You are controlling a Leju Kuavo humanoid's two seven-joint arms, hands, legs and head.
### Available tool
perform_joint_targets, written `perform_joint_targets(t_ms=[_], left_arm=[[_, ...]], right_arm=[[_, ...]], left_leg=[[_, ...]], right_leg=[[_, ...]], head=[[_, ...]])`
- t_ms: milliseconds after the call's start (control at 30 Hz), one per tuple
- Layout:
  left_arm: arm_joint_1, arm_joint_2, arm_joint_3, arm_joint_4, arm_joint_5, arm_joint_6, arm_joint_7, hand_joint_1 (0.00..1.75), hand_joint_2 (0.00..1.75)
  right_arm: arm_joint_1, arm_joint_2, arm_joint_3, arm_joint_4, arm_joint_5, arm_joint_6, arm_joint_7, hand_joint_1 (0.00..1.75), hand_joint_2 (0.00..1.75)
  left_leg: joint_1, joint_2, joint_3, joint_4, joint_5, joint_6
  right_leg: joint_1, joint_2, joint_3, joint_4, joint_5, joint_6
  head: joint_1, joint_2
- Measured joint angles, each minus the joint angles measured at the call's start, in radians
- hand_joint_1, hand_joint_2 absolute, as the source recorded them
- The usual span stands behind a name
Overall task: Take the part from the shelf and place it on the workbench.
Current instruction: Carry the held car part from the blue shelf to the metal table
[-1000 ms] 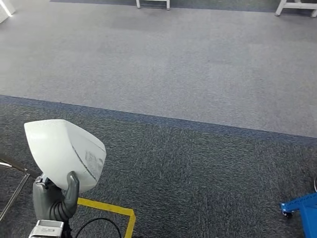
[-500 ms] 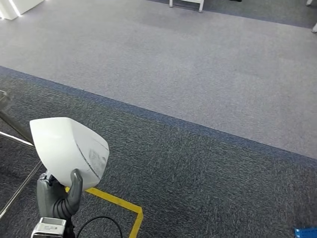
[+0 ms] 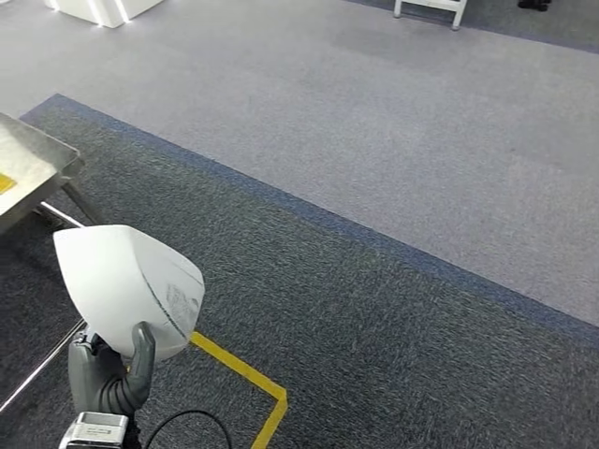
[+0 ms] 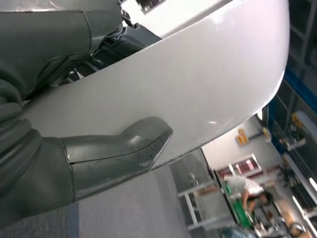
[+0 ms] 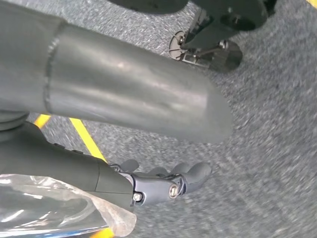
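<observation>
My left hand (image 3: pixel 109 376) holds a white curved shell part (image 3: pixel 124 285) from below at the lower left of the head view, thumb up against its near side. In the left wrist view the thumb (image 4: pixel 123 153) presses on the smooth white part (image 4: pixel 209 79). The corner of a metal workbench (image 3: pixel 32 166) shows at the left edge, a little beyond the part. My right hand (image 5: pixel 112 99) hangs over the carpet with nothing in it, its dark fingers (image 5: pixel 168 186) stretched out loosely.
Dark carpet with a yellow tape corner (image 3: pixel 271 398) lies ahead, with lighter grey carpet (image 3: pixel 353 122) beyond a blue border. White furniture legs (image 3: pixel 427 7) stand far off. A black cable (image 3: pixel 187 418) loops by my left arm. A crumpled clear plastic sheet (image 5: pixel 56 208) sits near the right hand.
The camera has turned: the floor has slid right and down, the workbench corner has come in at the left, the blue cart has left at the right. The part stays in my left hand.
</observation>
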Motion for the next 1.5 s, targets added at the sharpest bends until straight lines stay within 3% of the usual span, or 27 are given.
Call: perform_joint_targets(t_ms=[33,67,133,167,233,267,333,400,467,533,567,600,633,700,767,833,900,967,1033,1067,1100,1133,1200,1267,1367,1433,1500], left_arm=[[0.001,0.000,0.000,0.000,-0.001,0.000,0.001,1.75,1.75],[0.002,0.001,0.000,0.000,-0.003,0.000,0.002,1.75,1.75],[0.002,0.001,0.000,0.000,-0.006,0.000,0.007,1.75,1.75],[0.002,0.002,0.001,0.000,-0.006,0.000,0.010,1.75,1.75],[-0.001,0.005,0.004,0.001,-0.001,0.000,0.012,1.75,1.75],[-0.002,0.006,0.008,0.001,0.003,-0.002,0.009,1.75,1.75],[-0.001,0.008,0.017,0.001,0.011,-0.008,0.000,1.75,1.75],[-0.003,0.010,0.023,0.000,0.012,-0.015,-0.006,1.75,1.75],[-0.006,0.010,0.026,0.000,0.008,-0.021,-0.007,1.75,1.75],[-0.008,0.010,0.029,0.001,0.007,-0.030,-0.006,1.75,1.75],[-0.009,0.009,0.031,0.001,0.006,-0.034,-0.004,1.75,1.75],[-0.010,0.008,0.033,0.001,0.006,-0.037,-0.002,1.75,1.75],[-0.011,0.007,0.035,0.001,0.005,-0.039,0.000,1.75,1.75],[-0.013,0.006,0.038,0.001,0.004,-0.041,0.002,1.75,1.75],[-0.016,0.005,0.040,0.001,0.002,-0.042,0.002,1.75,1.75],[-0.015,0.005,0.043,0.001,0.001,-0.042,0.003,1.75,1.75],[-0.014,0.006,0.048,0.001,0.000,-0.042,0.008,1.75,1.75],[-0.015,0.006,0.050,0.001,0.000,-0.040,0.012,1.75,1.75],[-0.014,0.006,0.051,0.001,-0.001,-0.038,0.014,1.75,1.75],[-0.012,0.006,0.051,0.001,-0.001,-0.039,0.014,1.75,1.75],[-0.012,0.005,0.051,0.001,-0.003,-0.041,0.015,1.75,1.75],[-0.012,0.005,0.051,0.001,-0.007,-0.046,0.017,1.75,1.75],[-0.018,0.002,0.050,0.002,-0.020,-0.057,0.026,1.75,1.75],[-0.030,-0.004,0.049,0.004,-0.031,-0.060,0.033,1.75,1.75],[-0.035,-0.011,0.048,0.009,-0.034,-0.053,0.034,1.75,1.75],[-0.036,-0.014,0.048,0.010,-0.033,-0.048,0.032,1.75,1.75],[-0.039,-0.018,0.048,0.013,-0.030,-0.044,0.031,1.75,1.75]], right_arm=[[0.001,0.000,0.000,0.000,0.001,0.000,0.000,0.00,0.00],[0.000,0.000,0.000,0.000,0.002,0.000,0.000,0.00,0.00],[-0.003,0.000,0.002,0.001,0.006,0.002,-0.001,0.00,0.00],[-0.005,0.000,0.003,0.001,0.010,0.003,-0.001,0.00,0.00],[-0.011,0.000,0.008,0.001,0.021,0.007,0.001,0.00,0.00],[-0.014,0.000,0.011,0.001,0.026,0.009,0.003,0.00,0.00],[-0.026,0.000,0.017,0.001,0.034,0.012,0.007,0.00,0.00],[-0.039,0.000,0.023,0.001,0.038,0.014,0.010,0.00,0.00],[-0.045,0.000,0.029,0.001,0.040,0.017,0.016,0.00,0.00],[-0.048,0.002,0.034,0.002,0.046,0.021,0.029,0.00,0.00],[-0.050,0.007,0.037,0.002,0.050,0.021,0.041,0.00,0.00],[-0.055,0.014,0.041,0.002,0.055,0.019,0.055,0.00,0.00],[-0.062,0.022,0.045,0.003,0.059,0.015,0.069,0.00,0.00],[-0.077,0.036,0.053,0.003,0.064,0.010,0.088,0.00,0.00],[-0.088,0.048,0.060,0.003,0.065,0.010,0.096,0.00,0.00],[-0.093,0.057,0.064,0.003,0.064,0.011,0.098,0.00,0.00],[-0.095,0.063,0.065,0.003,0.060,0.011,0.096,0.00,0.00],[-0.094,0.065,0.066,0.002,0.059,0.015,0.094,0.00,0.00],[-0.091,0.066,0.066,0.002,0.059,0.021,0.092,0.00,0.00],[-0.089,0.066,0.066,0.002,0.056,0.021,0.090,0.00,0.00],[-0.088,0.066,0.067,0.002,0.052,0.019,0.085,0.00,0.00],[-0.086,0.066,0.067,0.002,0.047,0.015,0.081,0.00,0.00],[-0.079,0.066,0.068,0.002,0.036,0.006,0.074,0.00,0.00],[-0.071,0.066,0.069,0.002,0.033,0.001,0.071,0.00,0.00],[-0.064,0.066,0.073,0.003,0.033,-0.004,0.066,0.00,0.00],[-0.061,0.066,0.078,0.003,0.033,-0.009,0.062,0.00,0.00],[-0.056,0.066,0.081,0.003,0.034,-0.014,0.060,0.00,0.00]], left_leg=[[0.002,0.004,-0.019,0.040,-0.009,-0.003],[0.002,0.007,-0.019,0.041,0.003,-0.004],[0.002,0.025,0.035,-0.065,0.073,-0.001],[-0.003,0.052,0.070,-0.135,0.101,0.004],[-0.013,0.095,0.110,-0.220,0.123,0.017],[-0.018,0.102,0.111,-0.227,0.118,0.022],[-0.017,0.081,0.108,-0.234,0.121,0.034],[-0.010,0.060,0.110,-0.241,0.126,0.046],[-0.006,0.038,0.110,-0.243,0.129,0.054],[-0.006,0.011,0.110,-0.243,0.129,0.056],[-0.006,-0.004,0.111,-0.242,0.129,0.055],[-0.006,-0.018,0.113,-0.242,0.128,0.055],[-0.005,-0.032,0.114,-0.240,0.127,0.053],[-0.005,-0.055,0.114,-0.234,0.124,0.047],[-0.004,-0.074,0.106,-0.230,0.124,0.034],[-0.002,-0.093,0.100,-0.230,0.128,0.022],[-0.004,-0.068,0.088,-0.203,0.110,0.012],[-0.006,-0.018,0.043,-0.100,0.053,0.002],[-0.003,0.002,-0.017,0.029,0.001,-0.003],[-0.002,0.004,-0.031,0.057,0.000,-0.004],[-0.001,0.006,-0.026,0.047,0.018,-0.004],[-0.001,0.013,-0.003,-0.002,0.053,-0.001],[-0.008,0.053,0.063,-0.137,0.115,0.009],[-0.017,0.085,0.095,-0.210,0.128,0.021],[-0.017,0.065,0.095,-0.224,0.124,0.035],[-0.010,0.046,0.101,-0.234,0.128,0.046],[-0.007,0.025,0.103,-0.237,0.130,0.052]], right_leg=[[0.001,-0.016,0.002,0.000,-0.003,0.000],[0.002,-0.030,0.006,0.000,-0.006,0.000],[0.002,-0.056,0.017,0.000,-0.013,0.004],[0.004,-0.067,0.021,0.000,-0.017,0.007],[0.009,-0.086,0.027,0.001,-0.025,0.017],[0.012,-0.096,0.029,0.001,-0.027,0.022],[0.012,-0.108,0.035,0.000,-0.033,0.032],[0.008,-0.066,0.018,0.039,-0.062,0.041],[0.006,-0.012,-0.042,0.161,-0.122,0.045],[0.006,0.003,-0.111,0.284,-0.158,0.046],[0.006,0.005,-0.126,0.299,-0.147,0.045],[0.006,0.007,-0.123,0.274,-0.117,0.043],[0.006,0.016,-0.102,0.212,-0.072,0.040],[0.002,0.058,-0.049,0.079,-0.010,0.035],[0.001,0.086,-0.022,0.024,-0.001,0.031],[0.002,0.070,-0.016,0.021,0.000,0.024],[-0.001,0.046,-0.013,0.018,0.001,0.013],[-0.001,0.019,-0.010,0.016,-0.001,0.003],[0.002,-0.011,-0.008,0.016,-0.005,-0.002],[0.002,-0.024,-0.007,0.016,-0.007,-0.002],[0.003,-0.037,-0.005,0.016,-0.009,-0.002],[0.003,-0.049,0.000,0.016,-0.012,-0.001],[0.006,-0.071,0.009,0.016,-0.020,0.005],[0.012,-0.090,0.012,0.017,-0.026,0.014],[0.015,-0.110,0.017,0.016,-0.034,0.028],[0.013,-0.067,0.000,0.058,-0.064,0.038],[0.011,-0.012,-0.063,0.179,-0.121,0.042]], head=[[0.000,0.000],[0.000,0.000],[0.000,0.000],[0.000,0.000],[0.000,0.000],[0.000,0.000],[0.002,0.000],[0.006,0.000],[0.011,0.000],[0.013,0.000],[0.013,0.000],[0.013,0.000],[0.013,0.000],[0.012,0.000],[0.012,0.000],[0.011,0.000],[0.005,0.000],[-0.003,0.000],[-0.005,0.000],[-0.005,0.000],[-0.005,0.000],[-0.006,0.000],[-0.006,0.000],[-0.004,0.000],[-0.001,0.000],[0.004,0.000],[0.010,0.000]])
